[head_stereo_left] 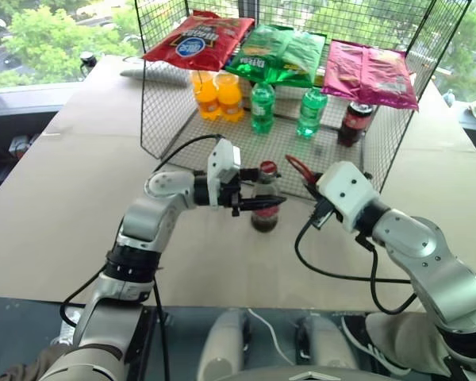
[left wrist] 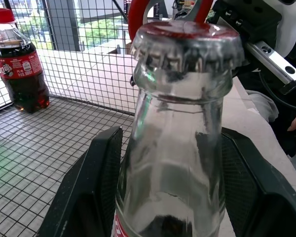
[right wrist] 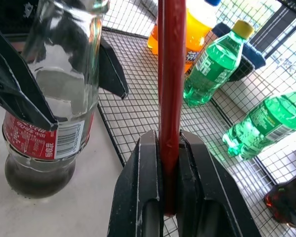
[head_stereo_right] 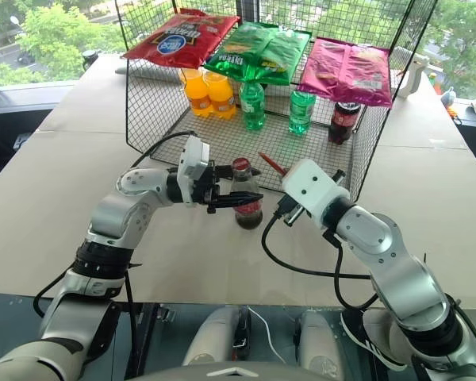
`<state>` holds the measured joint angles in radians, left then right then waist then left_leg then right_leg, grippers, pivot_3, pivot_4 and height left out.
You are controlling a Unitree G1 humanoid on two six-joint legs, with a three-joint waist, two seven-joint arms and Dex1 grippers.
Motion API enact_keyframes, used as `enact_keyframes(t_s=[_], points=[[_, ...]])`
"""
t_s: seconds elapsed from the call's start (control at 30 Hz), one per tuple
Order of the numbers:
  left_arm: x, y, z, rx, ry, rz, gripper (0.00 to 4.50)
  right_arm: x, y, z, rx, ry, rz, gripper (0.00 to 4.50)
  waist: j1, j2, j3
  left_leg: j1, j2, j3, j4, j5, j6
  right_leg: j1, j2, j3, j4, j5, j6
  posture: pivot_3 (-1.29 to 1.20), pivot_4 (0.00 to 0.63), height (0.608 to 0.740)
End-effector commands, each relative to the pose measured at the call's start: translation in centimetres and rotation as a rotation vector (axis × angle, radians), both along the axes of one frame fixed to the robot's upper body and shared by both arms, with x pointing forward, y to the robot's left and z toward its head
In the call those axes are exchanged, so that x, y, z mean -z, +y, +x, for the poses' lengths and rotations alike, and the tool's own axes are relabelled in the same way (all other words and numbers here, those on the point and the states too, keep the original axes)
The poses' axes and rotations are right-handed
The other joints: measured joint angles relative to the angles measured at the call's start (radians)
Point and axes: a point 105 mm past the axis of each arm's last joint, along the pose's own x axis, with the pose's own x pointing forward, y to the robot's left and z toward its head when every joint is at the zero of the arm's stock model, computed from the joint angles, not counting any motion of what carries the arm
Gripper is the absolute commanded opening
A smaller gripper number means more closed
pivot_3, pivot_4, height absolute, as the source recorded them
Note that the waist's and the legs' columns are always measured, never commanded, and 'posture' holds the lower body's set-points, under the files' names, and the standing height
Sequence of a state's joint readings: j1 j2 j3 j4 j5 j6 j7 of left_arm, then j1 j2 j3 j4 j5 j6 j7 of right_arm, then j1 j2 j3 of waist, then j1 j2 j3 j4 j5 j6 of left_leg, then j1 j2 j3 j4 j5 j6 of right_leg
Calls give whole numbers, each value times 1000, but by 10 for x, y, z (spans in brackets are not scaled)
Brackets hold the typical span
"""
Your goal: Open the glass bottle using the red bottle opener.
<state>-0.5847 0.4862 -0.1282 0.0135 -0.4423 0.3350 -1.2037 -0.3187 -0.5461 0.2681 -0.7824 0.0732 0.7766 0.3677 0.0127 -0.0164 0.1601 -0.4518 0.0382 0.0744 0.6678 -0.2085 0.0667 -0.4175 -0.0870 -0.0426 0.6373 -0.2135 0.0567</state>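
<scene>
On the tabletop [head_stereo_left: 63, 206] by the wire rack [head_stereo_left: 166, 119], the left gripper [head_stereo_left: 262, 202] has its jaws around the upright bottle [head_stereo_left: 266, 213], gripping it, while the right gripper [right wrist: 170, 163] pinches the opener [right wrist: 171, 74] just beside it.

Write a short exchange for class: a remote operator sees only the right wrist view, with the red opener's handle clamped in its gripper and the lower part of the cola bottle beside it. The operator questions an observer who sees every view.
Operator: My view cuts off the top of the bottle. Is it capped?
Observer: Yes. The red cap sits crimped on the glass bottle, unopened.
Operator: The opener's handle runs out of my view. Where is its head?
Observer: The ring end of the red bottle opener is level with the cap and on the robot's right of it, with a gap between them, not yet hooked on.
</scene>
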Motion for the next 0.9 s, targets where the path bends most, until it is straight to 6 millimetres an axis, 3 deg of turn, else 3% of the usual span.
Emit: enact_keyframes(t_s=[0.03,0.9], points=[[-7,0,-1,6,-39,-4,2209,-13,2,-1,-20,-79,-15,0,0,0,0,0,0,0,0,0,0,0,0,0,0,0,0,0,150,740],[-17,-1,1,-17,-25,-32,2209,-1,30,8,34,-297,-189,0,-1,1,1,0,0,0,0,0,0,0,0,0,0,-1,2,0,150,740]])
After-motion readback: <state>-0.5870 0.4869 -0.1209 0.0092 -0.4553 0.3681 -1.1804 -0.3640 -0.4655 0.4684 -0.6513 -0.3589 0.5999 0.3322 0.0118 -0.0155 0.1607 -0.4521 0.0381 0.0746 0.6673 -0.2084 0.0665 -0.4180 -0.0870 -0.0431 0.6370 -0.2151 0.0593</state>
